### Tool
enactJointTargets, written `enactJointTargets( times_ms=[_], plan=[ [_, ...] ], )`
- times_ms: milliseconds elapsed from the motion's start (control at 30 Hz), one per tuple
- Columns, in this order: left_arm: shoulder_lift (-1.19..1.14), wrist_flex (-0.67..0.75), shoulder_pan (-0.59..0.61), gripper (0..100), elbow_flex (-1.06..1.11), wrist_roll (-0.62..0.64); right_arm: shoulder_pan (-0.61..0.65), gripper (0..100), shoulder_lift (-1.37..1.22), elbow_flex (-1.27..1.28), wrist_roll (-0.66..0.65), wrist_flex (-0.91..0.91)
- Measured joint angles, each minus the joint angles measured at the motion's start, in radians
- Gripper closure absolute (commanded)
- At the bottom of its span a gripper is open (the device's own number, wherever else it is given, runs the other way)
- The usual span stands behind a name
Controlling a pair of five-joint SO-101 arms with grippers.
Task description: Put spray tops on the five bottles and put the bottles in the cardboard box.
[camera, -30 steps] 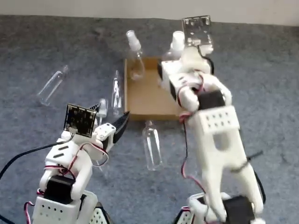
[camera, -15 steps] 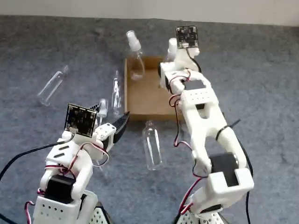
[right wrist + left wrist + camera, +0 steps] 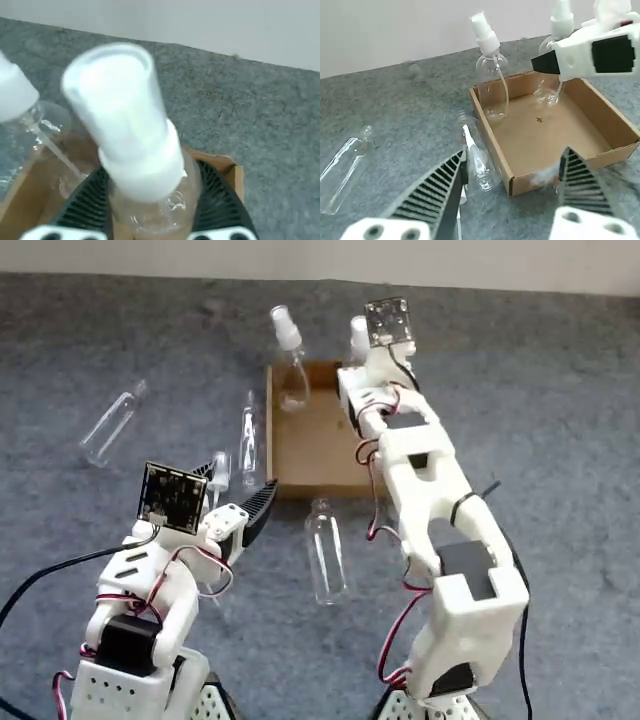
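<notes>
Right tool [image 3: 150, 202] around a capped bottle [image 3: 127, 125] at the cardboard box [image 3: 312, 458]

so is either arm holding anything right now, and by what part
Right gripper: clear plastic bottle with white spray top, fingers shut on its shoulder just below the top. Left gripper: open, holding nothing.

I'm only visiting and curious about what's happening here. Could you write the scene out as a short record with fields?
Box: cardboard box, open-topped, mid-table.
In box: capped bottle, upright, far corner.
Right end effector: shut on second capped bottle, at the other far corner.
Left end effector: open, empty.
Lying outside: far-left bottle; bottle beside the box; bottle in front of the box.
</notes>
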State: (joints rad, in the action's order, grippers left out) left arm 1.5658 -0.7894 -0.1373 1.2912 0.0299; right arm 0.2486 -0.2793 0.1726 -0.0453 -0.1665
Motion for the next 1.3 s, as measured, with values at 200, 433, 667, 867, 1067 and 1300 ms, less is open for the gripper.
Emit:
enactJointTargets(
  times_ms=[200, 433, 667, 867, 1067, 1300],
  plan=[
    [0.0, 0.002, 0.0, 76, 0.017, 0.0, 0.0, 99.5, -0.058, -0.077, 0.0, -0.008],
    [0.0, 0.002, 0.0, 76, 0.017, 0.0, -0.006, 99.5, -0.114, -0.16, 0.0, -0.106],
    [0.0, 0.002, 0.0, 76, 0.017, 0.0, -0.017, 99.2, -0.19, -0.249, 0.0, -0.147],
    [0.0, 0.002, 0.0, 76, 0.017, 0.0, -0.02, 99.1, -0.196, -0.256, 0.0, -0.147],
    [0.0, 0.002, 0.0, 76, 0.017, 0.0, -0.02, 89.9, -0.196, -0.256, 0.0, -0.147],
    [0.0, 0.002, 0.0, 76, 0.017, 0.0, -0.02, 80.8, -0.198, -0.256, 0.0, -0.149]
  ],
)
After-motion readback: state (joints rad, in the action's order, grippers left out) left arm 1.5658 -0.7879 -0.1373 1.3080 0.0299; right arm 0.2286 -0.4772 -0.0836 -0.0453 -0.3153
